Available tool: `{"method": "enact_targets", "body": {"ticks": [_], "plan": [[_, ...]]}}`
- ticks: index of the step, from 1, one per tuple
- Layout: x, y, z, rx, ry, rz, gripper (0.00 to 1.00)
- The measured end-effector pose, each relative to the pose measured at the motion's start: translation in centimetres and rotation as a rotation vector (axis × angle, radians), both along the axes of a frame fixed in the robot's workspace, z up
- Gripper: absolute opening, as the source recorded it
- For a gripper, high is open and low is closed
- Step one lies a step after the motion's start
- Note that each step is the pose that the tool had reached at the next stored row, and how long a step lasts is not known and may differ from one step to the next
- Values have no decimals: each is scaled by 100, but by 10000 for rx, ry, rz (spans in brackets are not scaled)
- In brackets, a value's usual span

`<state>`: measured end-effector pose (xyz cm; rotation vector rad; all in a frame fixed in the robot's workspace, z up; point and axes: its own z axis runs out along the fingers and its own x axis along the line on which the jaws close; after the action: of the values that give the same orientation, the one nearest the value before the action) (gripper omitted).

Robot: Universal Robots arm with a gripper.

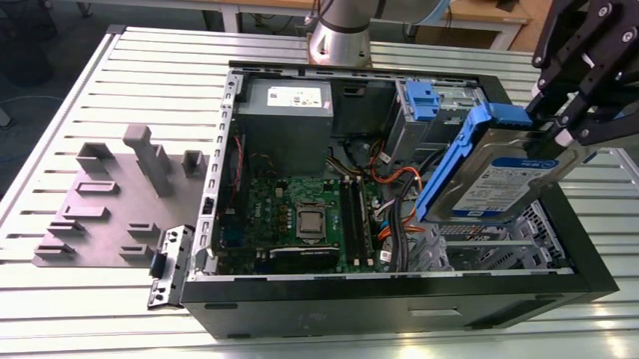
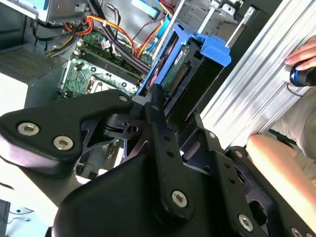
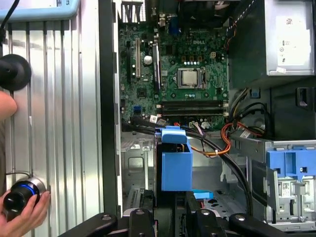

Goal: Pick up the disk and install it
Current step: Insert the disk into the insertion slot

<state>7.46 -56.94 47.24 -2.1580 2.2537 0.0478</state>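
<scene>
Blue plastic frames the disk (image 1: 499, 176), which hangs tilted in the air with its label showing, over the drive cage (image 1: 499, 247) at the exterior view's right end of the open computer case (image 1: 399, 288). From where I stand the black gripper (image 1: 557, 133) looks clamped on the disk's upper end. I'd guess it holds that end so the lower edge is free to meet the cage. The disk seems to touch nothing in the case. Beside it run orange cables (image 1: 394, 179), then the motherboard (image 1: 299, 217), with the power supply (image 1: 287, 97) against the far wall and another blue carrier (image 1: 421, 101) seated in a bay. The case rests on a slatted metal worktop (image 1: 100, 299), near a grey fixture plate (image 1: 110, 202). In the second wrist view the gripper's own linkage hides where it meets the disk, and the disk covers the slot beneath it. A person's hand (image 3: 19, 212) on a blue-ringed knob is cut off at the frame's edge in the first wrist view.
</scene>
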Motion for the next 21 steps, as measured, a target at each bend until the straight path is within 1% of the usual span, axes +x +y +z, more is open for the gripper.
{"method": "enact_targets", "body": {"ticks": [14,18,19,21], "plan": [[281,1,-82,-8,6,22,35],[314,2,-104,-11,6,120,35],[320,1,-118,-10,6,228,35],[326,1,-131,-12,6,318,35]]}}
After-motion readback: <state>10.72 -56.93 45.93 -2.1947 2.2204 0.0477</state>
